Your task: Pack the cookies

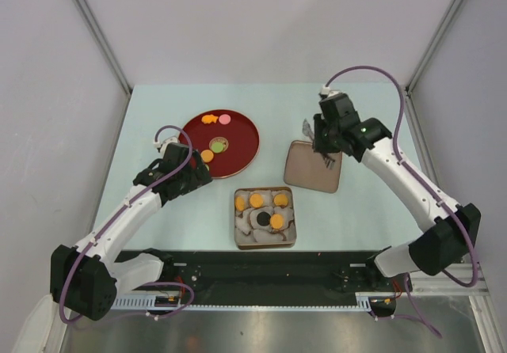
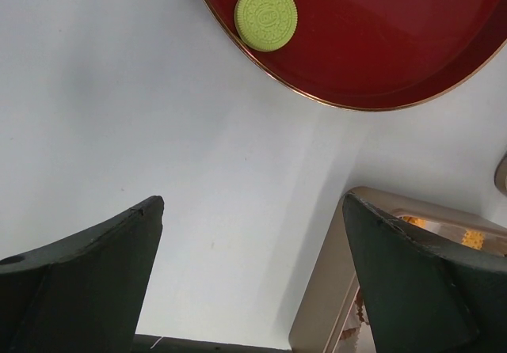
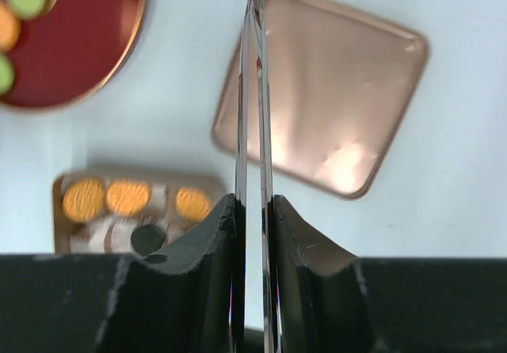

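Over the pale table (image 1: 348,218), the left gripper (image 2: 252,210) hung with its jaws wide apart between the red plate (image 2: 380,44) and the tin (image 2: 321,290). Its wrist camera caught a green cookie (image 2: 265,17) near the plate's rim. The right wrist view showed the right gripper (image 3: 253,206) clamped on a thin shiny sheet (image 3: 255,68), seen edge-on, with the copper lid (image 3: 325,92) flat on the table beyond it. From overhead, four orange cookies (image 1: 257,200) and a dark cookie (image 1: 261,219) lay in the tin, with more on the plate.
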{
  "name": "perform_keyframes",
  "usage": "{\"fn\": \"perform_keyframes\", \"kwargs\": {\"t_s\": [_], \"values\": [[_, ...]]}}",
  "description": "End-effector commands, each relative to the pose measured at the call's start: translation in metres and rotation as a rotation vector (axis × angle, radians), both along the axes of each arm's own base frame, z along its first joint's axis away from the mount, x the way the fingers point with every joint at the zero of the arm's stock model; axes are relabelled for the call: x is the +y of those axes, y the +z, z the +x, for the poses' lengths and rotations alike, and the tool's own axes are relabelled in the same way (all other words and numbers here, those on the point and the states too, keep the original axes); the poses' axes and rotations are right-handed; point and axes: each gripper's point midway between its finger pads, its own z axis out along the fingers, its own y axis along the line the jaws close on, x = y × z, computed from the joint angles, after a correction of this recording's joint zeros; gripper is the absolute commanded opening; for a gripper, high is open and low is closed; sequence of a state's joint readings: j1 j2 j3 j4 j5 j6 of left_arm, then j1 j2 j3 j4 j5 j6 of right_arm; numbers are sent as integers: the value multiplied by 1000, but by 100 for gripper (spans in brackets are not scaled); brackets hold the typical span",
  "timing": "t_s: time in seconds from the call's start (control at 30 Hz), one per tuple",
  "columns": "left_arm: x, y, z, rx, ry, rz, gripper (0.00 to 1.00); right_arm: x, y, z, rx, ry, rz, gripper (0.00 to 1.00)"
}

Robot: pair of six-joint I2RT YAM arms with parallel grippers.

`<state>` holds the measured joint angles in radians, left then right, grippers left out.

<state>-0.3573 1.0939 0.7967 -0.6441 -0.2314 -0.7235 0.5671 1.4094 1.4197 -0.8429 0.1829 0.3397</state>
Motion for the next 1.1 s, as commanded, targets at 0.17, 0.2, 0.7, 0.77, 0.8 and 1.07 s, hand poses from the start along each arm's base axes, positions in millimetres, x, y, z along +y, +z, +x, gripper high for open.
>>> {"fn": "perform_keyframes", "kwargs": {"t_s": [0.17,0.2,0.7,0.77,0.8,1.07], "values": [[-7,7,3,-38,-35,-39,100,-87,-43,103,16,-320,103,0],[-10,7,4,-40,-44,-51,100,-96,-55,109,46,-362,110,0],[-22,11,0,-60,-95,-111,100,-207,-162,124,250,-648,-39,0],[-25,11,0,-56,-107,-121,100,-207,-179,119,298,-645,-55,3],[-26,11,1,-55,-108,-123,100,-207,-186,118,314,-644,-62,4],[-26,10,0,-48,-107,-121,100,-202,-221,104,429,-640,-65,33]]}}
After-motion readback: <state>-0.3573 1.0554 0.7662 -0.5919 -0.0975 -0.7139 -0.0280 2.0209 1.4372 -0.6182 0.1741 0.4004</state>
